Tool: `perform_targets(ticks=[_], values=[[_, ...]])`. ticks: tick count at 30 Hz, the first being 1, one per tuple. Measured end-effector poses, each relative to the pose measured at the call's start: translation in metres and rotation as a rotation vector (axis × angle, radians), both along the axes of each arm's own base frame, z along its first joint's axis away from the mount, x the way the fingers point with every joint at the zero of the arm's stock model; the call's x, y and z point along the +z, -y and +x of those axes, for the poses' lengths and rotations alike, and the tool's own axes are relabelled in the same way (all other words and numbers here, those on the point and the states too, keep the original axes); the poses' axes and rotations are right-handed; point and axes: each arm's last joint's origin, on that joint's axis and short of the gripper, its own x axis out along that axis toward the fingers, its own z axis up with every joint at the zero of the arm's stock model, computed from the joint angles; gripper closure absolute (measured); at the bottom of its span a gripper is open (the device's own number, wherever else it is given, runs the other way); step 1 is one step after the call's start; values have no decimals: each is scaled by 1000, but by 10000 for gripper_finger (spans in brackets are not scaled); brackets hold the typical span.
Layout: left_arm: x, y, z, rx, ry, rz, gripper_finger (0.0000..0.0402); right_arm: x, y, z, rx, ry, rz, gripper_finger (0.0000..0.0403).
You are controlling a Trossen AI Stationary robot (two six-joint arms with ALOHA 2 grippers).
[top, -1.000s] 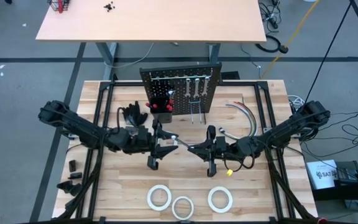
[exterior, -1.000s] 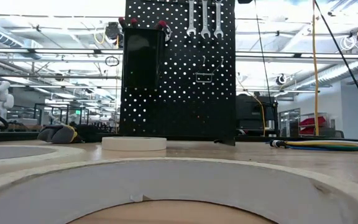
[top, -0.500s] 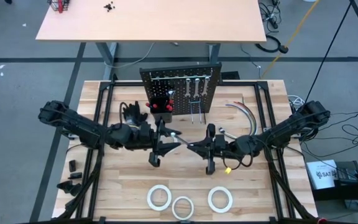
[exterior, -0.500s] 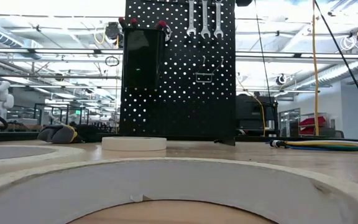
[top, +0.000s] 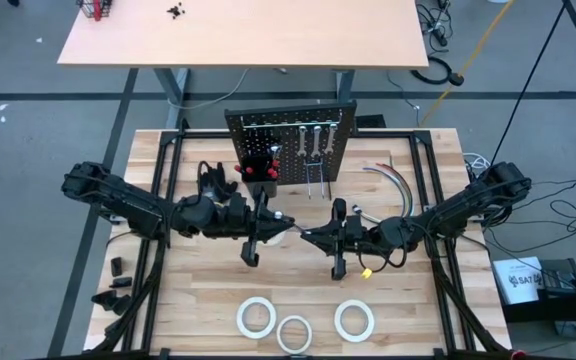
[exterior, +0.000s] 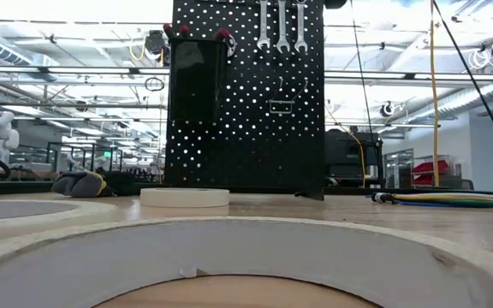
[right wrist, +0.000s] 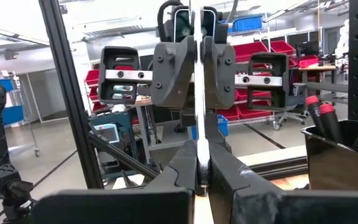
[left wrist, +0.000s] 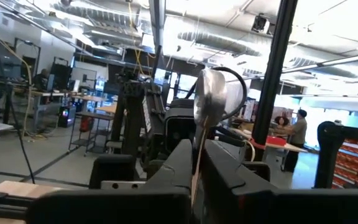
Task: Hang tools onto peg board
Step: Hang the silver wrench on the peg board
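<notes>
A slim silver tool (top: 292,224) with a rounded head (left wrist: 209,93) hangs in the air over the table's middle, between my two grippers. My left gripper (top: 274,219) comes at it from the table's left and is shut on it. My right gripper (top: 311,235) comes from the right and is shut on its other end. Behind them the black peg board (top: 290,140) stands upright. Silver wrenches (exterior: 281,26) hang on its hooks, and red-handled screwdrivers stand in its black bin (exterior: 197,77). Three white tape rolls (top: 294,332) lie flat near the front edge. My left gripper pinches the tool's thin shaft (left wrist: 196,167) between its two fingers, roughly level from the table's left and lying along it. The rounded head stands out above the fingers. The tool is lifted clear of the table. My right gripper pinches the shaft's other end (right wrist: 197,163) between its two fingers, roughly level from the table's right and along the tool. Seen edge-on, the shaft runs straight on into the left gripper's fingers (right wrist: 174,70).
Black gloves (top: 218,178) lie left of the peg board and curved grey hoses (top: 393,180) lie to its right. A black metal frame (top: 158,200) runs around the table. Bare wood shows between the grippers and the tape rolls.
My left gripper has moved a little toward the right gripper and shut on the free end of the silver tool. My right gripper has kept the tool still in the air.
</notes>
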Motion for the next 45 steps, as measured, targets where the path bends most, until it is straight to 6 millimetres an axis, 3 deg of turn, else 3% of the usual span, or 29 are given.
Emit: perform_targets(ticks=[6, 11, 16, 23, 28, 35, 45], values=[[0, -1, 0, 26, -1, -6, 394, 0, 0, 0, -4, -1, -3, 384], [0, 0, 0, 27, -2, -5, 397, 0, 0, 0, 6, -9, -72, 306], [0, -1, -2, 37, -39, 28, 397, 0, 6, -1, 11, -47, 29, 228], [6, -7, -26, 83, -222, 21, 397, 4, 11, -14, 32, -165, 129, 159], [10, -7, -32, 43, -283, -96, 397, 1, 8, -14, 87, -186, 166, 146], [23, 2, -9, 30, -424, -58, 397, -4, 13, -5, 89, -193, 235, 145], [38, -2, 9, -1, -408, -56, 398, 2, 14, -3, 135, -178, 211, 145]])
